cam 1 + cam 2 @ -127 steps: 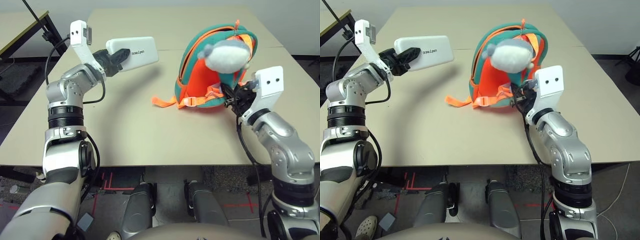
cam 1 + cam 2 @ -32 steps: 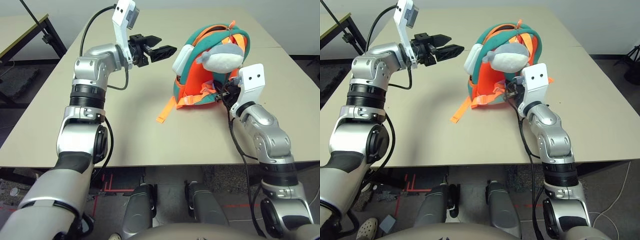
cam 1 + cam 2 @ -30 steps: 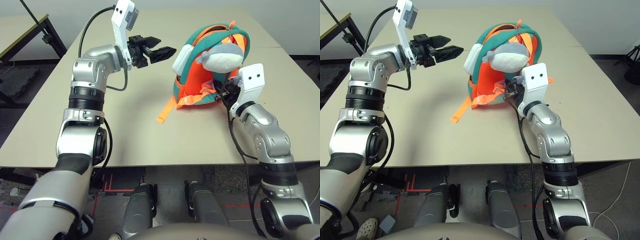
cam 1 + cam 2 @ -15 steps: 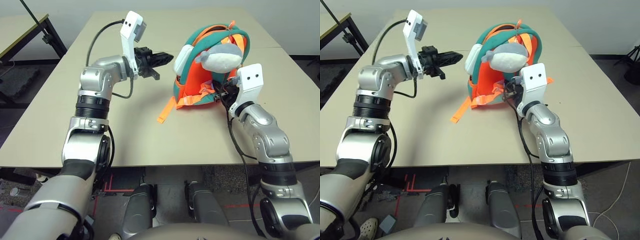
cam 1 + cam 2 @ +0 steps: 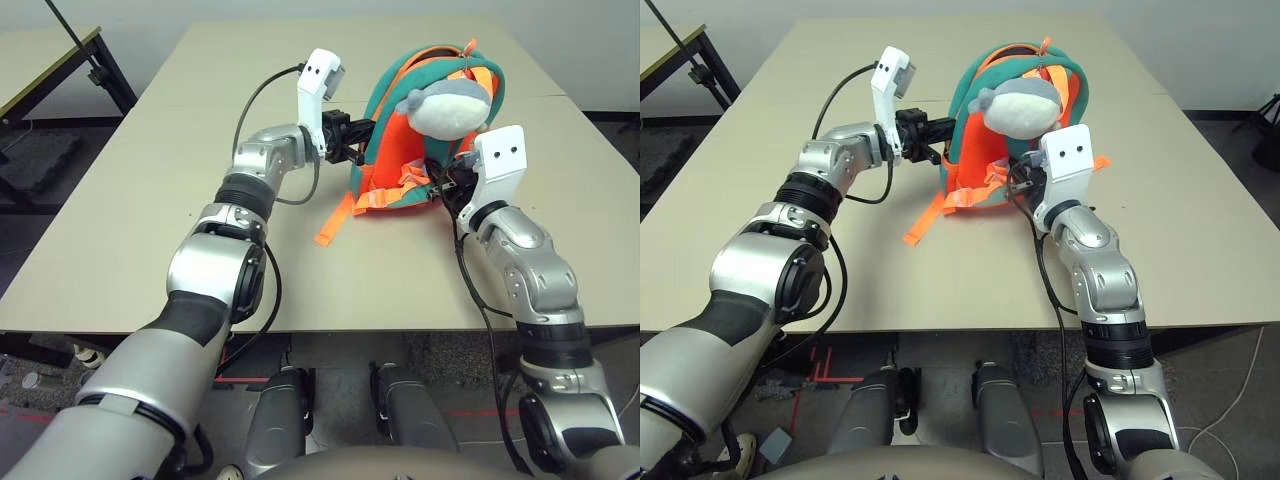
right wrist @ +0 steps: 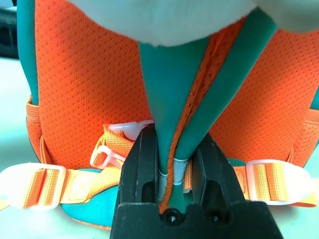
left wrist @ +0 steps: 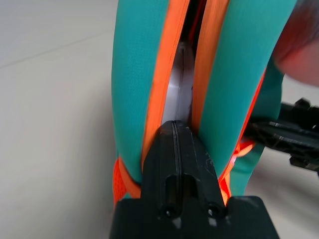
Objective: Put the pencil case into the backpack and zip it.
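Note:
The orange backpack (image 5: 400, 165) with teal trim stands upright in the middle of the table, a grey-white plush toy (image 5: 450, 100) on its front. My left gripper (image 5: 365, 135) is shut, its tips pressed against the open zip gap on the backpack's left side. In the left wrist view the white pencil case (image 7: 180, 89) shows inside that gap, between the teal edges, just beyond the left gripper (image 7: 174, 127). My right gripper (image 6: 177, 139) is shut on a teal fold of the backpack, low in the middle of its strap side (image 5: 450, 185).
A loose orange strap (image 5: 335, 215) trails from the backpack onto the beige table (image 5: 150, 200) toward me. A second table (image 5: 40, 60) with a black frame stands at the far left. The table's front edge runs close below both elbows.
My left gripper has shut and swung right, up to the backpack's opening. The white case that stuck out of the opening now sits inside. The right arm has not moved.

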`<state>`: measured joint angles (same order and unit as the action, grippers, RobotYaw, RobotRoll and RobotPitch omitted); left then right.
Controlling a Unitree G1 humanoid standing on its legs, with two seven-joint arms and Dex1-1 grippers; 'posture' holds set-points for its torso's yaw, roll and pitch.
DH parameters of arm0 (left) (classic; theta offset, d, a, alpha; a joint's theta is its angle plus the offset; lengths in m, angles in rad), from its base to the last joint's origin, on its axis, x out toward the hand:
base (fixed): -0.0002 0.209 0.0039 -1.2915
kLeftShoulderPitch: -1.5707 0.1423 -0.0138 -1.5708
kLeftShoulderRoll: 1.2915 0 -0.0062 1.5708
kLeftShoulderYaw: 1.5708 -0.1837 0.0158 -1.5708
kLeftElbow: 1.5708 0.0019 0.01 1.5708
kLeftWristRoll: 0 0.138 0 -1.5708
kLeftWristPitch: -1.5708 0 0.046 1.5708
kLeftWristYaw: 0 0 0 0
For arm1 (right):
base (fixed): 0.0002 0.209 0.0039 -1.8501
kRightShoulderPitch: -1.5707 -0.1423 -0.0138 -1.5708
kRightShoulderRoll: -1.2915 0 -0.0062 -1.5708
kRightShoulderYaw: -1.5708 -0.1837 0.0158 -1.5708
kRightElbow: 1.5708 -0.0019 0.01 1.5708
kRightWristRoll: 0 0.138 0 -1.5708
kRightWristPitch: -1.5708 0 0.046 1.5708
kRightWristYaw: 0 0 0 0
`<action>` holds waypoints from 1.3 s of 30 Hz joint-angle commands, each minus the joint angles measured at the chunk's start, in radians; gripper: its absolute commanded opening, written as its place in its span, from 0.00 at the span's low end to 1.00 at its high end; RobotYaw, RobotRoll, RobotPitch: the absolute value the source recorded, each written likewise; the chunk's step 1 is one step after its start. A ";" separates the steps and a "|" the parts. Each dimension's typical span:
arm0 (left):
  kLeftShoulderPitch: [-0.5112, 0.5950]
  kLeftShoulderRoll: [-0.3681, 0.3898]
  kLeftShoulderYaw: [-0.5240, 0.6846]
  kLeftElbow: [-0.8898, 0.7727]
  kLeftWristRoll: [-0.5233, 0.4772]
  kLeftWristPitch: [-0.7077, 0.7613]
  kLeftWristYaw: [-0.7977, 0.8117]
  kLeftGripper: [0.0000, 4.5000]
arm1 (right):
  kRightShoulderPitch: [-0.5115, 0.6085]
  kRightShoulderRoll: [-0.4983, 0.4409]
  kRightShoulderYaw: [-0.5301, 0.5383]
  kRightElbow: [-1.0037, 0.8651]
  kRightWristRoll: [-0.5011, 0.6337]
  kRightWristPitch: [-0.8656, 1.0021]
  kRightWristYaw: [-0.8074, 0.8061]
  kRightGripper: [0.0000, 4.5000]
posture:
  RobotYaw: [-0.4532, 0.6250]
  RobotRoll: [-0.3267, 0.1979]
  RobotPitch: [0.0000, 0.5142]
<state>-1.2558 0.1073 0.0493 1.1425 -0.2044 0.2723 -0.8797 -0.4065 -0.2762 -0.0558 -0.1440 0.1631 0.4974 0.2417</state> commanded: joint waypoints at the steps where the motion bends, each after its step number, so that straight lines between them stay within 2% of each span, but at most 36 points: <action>1: -0.027 0.002 0.001 -0.017 0.010 -0.006 -0.021 0.00 | 0.018 0.003 0.005 0.002 -0.003 0.008 0.002 0.15 | 0.23 0.62 0.17; 5: -0.028 0.059 0.031 -0.103 -0.024 0.043 -0.048 0.00 | 0.020 0.003 0.007 0.003 -0.004 0.007 0.002 0.15 | 0.23 0.62 0.17; 9: -0.016 0.113 0.069 -0.251 -0.082 0.141 -0.064 0.30 | 0.015 0.004 0.010 0.013 -0.004 0.002 0.005 0.15 | 0.25 0.62 0.16; 17: 0.027 0.204 0.073 -0.611 -0.177 0.339 -0.073 0.99 | 0.001 0.010 0.018 0.041 -0.006 -0.014 0.014 0.15 | 0.26 0.62 0.15; 23: 0.048 0.212 -0.008 -0.791 -0.198 0.411 -0.112 1.00 | -0.001 0.010 0.020 0.048 -0.007 -0.022 0.017 0.15 | 0.26 0.62 0.15; 27: 0.069 0.204 -0.105 -0.845 -0.163 0.378 -0.143 1.00 | 0.001 0.010 0.018 0.046 -0.008 -0.022 0.015 0.15 | 0.26 0.62 0.15; 33: 0.055 0.168 -0.211 -0.741 -0.080 0.253 -0.155 1.00 | 0.005 0.013 0.017 0.040 -0.009 -0.020 0.009 0.15 | 0.24 0.62 0.15; 39: 0.009 0.119 -0.251 -0.574 0.002 0.126 -0.140 1.00 | 0.010 0.014 0.014 0.031 -0.012 -0.018 0.004 0.15 | 0.23 0.62 0.15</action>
<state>-1.2198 0.2337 -0.1838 0.5285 -0.2370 0.4378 -1.0274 -0.4092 -0.2631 -0.0504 -0.1153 0.1605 0.4695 0.2487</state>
